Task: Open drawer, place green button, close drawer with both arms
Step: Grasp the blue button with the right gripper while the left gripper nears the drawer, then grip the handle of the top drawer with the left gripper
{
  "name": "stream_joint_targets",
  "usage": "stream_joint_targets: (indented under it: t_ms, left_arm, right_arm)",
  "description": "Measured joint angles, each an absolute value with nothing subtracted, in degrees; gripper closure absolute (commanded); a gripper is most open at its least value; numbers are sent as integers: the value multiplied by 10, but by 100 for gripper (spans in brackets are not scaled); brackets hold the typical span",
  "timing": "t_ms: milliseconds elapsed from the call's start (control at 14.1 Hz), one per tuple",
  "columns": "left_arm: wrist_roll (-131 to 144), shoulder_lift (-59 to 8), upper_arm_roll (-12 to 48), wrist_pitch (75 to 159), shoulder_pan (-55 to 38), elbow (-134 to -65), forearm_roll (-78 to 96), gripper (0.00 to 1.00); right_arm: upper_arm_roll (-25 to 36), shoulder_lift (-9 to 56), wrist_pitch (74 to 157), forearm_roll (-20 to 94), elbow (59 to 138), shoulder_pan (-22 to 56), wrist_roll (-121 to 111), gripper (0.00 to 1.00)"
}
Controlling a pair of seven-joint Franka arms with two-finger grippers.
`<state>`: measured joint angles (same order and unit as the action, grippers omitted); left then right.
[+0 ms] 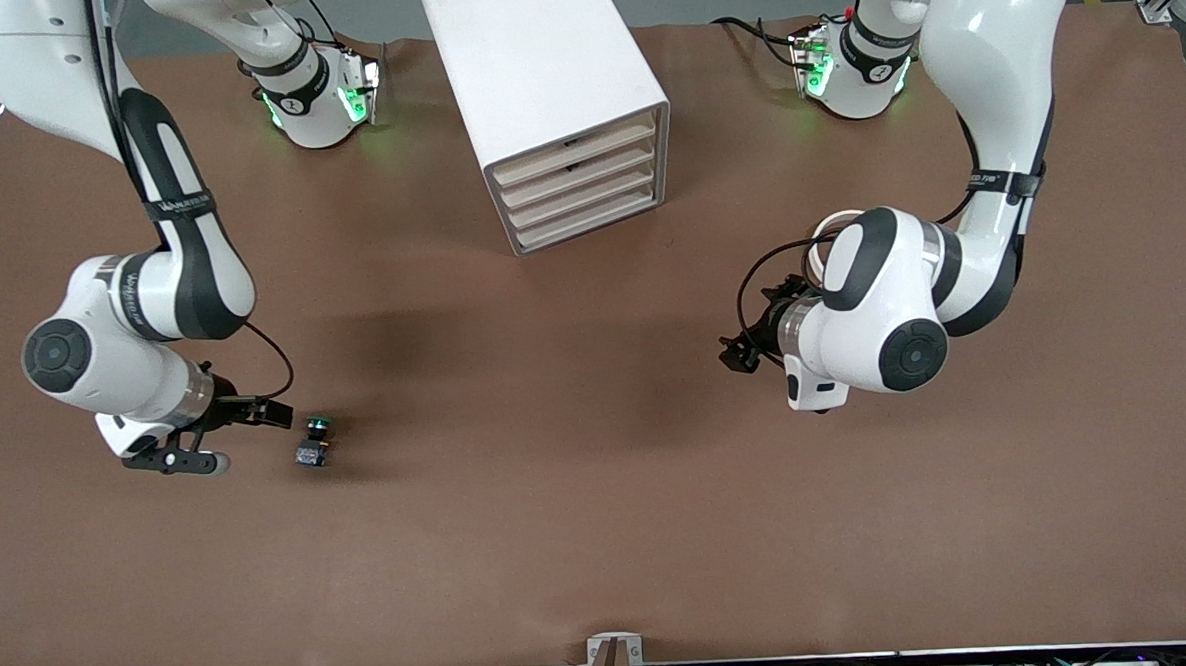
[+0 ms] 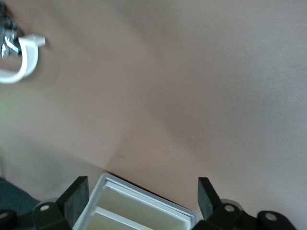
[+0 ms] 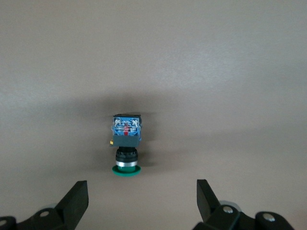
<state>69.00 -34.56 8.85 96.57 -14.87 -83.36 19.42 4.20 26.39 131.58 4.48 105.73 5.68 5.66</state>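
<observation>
We see both grippers spread wide, holding nothing: right gripper point(image 1: 242, 433) beside the button point(image 1: 313, 441), which may roll (it lies sideways); left gripper point(image 1: 744, 351) is moving, drawer point(image 1: 588, 225) shut.

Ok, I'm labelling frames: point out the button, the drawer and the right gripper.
button point(image 1: 314, 441): front view, blue-black body.
drawer point(image 1: 588, 229): front view, lowest tray's front edge.
right gripper point(image 1: 247, 434): front view, between its fingers.
</observation>
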Motion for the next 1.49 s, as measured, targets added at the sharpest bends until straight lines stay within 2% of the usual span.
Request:
stream_joint_targets:
  t_ms: [355, 639, 1206, 1490]
  left_arm:
    - [849, -391, 89, 945, -157, -798, 257, 0]
    - [957, -421, 89, 895, -168, -794, 315, 0]
    - [1137, -496, 89, 818, -193, -792, 387, 0]
    - [1179, -507, 89, 787, -203, -792, 420, 0]
  right_arm:
    - [42, 305, 1372, 45, 1065, 77, 86, 0]
    - [42, 331, 1419, 45, 1065, 80, 88, 0]
    - [43, 352, 1449, 45, 1063, 80, 111, 0]
    - [43, 367, 1461, 45, 1060, 80, 119, 0]
